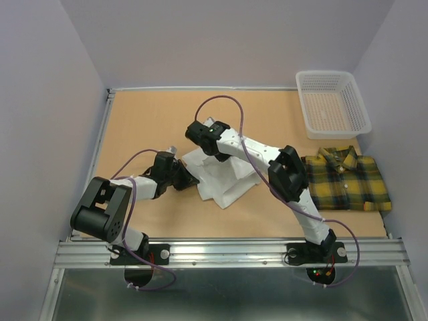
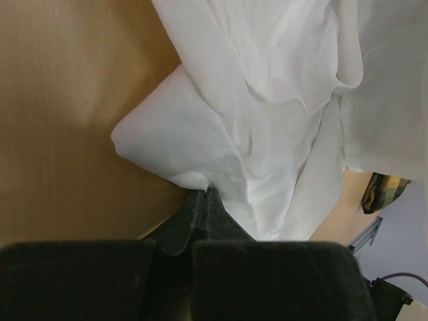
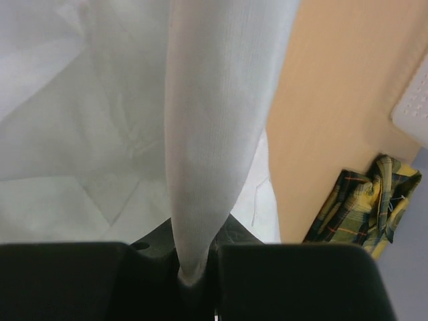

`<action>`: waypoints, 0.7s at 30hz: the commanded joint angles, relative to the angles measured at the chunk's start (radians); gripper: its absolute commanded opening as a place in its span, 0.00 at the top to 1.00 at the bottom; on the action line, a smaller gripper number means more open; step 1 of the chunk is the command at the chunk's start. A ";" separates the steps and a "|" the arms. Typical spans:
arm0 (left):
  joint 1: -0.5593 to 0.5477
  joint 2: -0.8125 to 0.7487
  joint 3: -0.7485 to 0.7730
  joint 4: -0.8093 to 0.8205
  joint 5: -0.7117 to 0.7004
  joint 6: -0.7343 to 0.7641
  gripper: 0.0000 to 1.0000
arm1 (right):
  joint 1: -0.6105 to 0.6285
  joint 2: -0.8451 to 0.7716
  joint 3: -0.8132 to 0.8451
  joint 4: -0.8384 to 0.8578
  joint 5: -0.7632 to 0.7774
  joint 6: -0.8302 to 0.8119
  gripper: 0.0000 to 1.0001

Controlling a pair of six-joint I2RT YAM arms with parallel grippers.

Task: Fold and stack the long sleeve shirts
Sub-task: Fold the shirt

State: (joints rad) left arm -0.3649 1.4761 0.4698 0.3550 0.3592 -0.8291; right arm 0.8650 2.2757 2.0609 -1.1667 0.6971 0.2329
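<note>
The bench (image 1: pixel 147 127) carries a crumpled white shirt (image 1: pixel 224 184) at its middle, a folded plaid shirt (image 1: pixel 346 180) near the right edge, and a mesh basket (image 1: pixel 332 100) in the far right corner. The left jaws pinch the white shirt's left edge. The right jaws are closed on a fold at its far side.
</note>
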 commanded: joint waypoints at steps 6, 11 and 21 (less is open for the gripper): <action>-0.008 -0.017 -0.034 -0.002 0.004 -0.015 1.00 | 0.107 0.048 0.087 -0.016 -0.068 0.042 0.86; -0.008 -0.033 -0.048 -0.004 0.001 -0.022 1.00 | 0.123 0.056 0.067 0.024 -0.154 0.054 0.79; -0.006 -0.039 -0.065 -0.002 -0.006 -0.034 1.00 | 0.135 0.042 -0.011 0.082 -0.228 0.005 0.66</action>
State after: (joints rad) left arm -0.3649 1.4586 0.4347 0.3824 0.3630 -0.8669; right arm 0.9928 2.3260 2.0800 -1.1328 0.5041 0.2611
